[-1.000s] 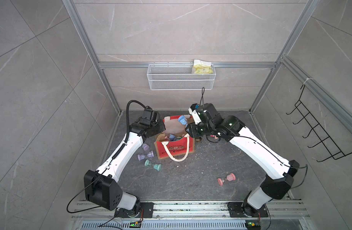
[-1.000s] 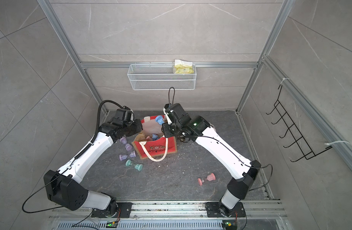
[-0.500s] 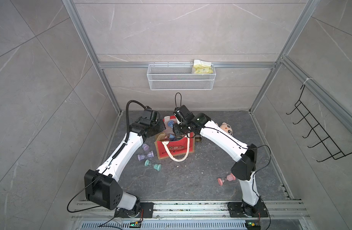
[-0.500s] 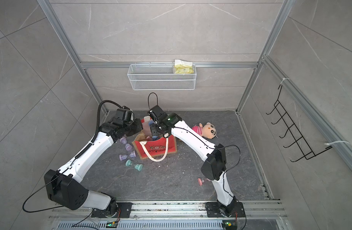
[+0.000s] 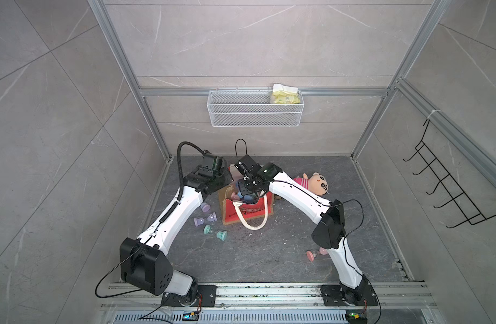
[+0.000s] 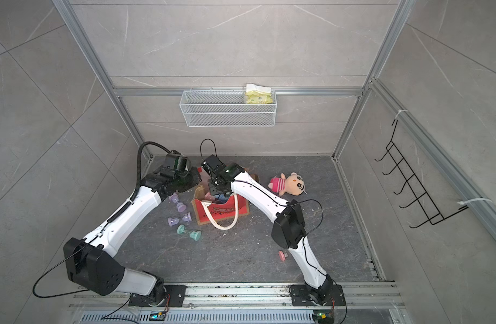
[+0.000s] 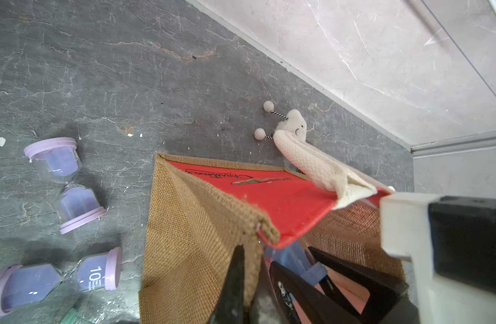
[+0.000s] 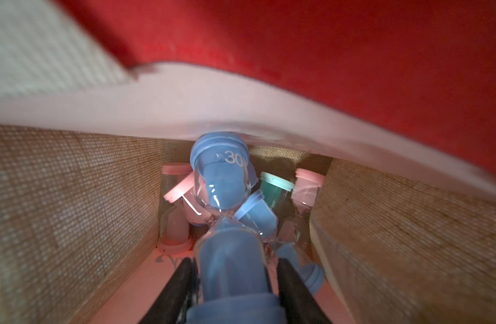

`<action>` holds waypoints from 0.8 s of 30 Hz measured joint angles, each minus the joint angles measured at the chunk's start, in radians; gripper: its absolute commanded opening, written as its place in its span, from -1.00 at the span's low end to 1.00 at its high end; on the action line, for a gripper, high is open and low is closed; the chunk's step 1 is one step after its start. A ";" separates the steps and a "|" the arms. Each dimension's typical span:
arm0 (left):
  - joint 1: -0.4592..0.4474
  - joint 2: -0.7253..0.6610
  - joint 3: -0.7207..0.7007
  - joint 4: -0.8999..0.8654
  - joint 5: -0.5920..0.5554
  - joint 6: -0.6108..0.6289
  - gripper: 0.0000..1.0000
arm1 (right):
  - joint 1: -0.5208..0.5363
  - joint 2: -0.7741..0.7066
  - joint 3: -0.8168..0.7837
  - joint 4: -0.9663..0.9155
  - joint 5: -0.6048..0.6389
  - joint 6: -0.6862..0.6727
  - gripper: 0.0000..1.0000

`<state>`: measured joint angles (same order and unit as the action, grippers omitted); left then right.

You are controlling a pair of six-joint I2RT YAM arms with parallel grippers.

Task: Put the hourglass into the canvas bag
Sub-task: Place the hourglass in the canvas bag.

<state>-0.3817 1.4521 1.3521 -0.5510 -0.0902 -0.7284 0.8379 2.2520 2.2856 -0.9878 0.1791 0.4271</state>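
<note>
Blue hourglass (image 8: 221,196) "30" | right tool (image 8: 235,282) pinches it | left tool (image 7: 249,297) pinches canvas bag (image 7: 190,224) rim

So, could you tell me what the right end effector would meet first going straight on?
The right end effector, through its held blue hourglass, would probably meet the heaped hourglasses in the canvas bag; depth is unclear.

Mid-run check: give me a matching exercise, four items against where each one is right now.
Things:
1 blue plastic hourglass marked 30
2 lilac plastic hourglass marked 10
3 plush doll in pink striped shirt
4 yellow packet

Places:
A in white wire wall basket
B on grey floor beside left arm
C in right gripper, inside red-and-burlap canvas bag
D on floor behind right arm

Pairs: 1-C, 2-B, 3-D, 4-A
</note>
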 measured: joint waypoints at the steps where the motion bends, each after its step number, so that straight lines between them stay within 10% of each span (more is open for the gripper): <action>1: 0.000 0.000 -0.002 0.004 -0.003 -0.003 -1.00 | 0.001 0.000 0.000 0.001 0.003 0.000 -0.61; 24: 0.001 0.003 -0.001 0.008 0.013 -0.010 -1.00 | 0.012 -0.026 -0.037 0.021 0.018 -0.001 0.41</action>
<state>-0.3805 1.4551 1.3514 -0.5434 -0.0776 -0.7380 0.8501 2.2265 2.2482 -0.9672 0.1974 0.4263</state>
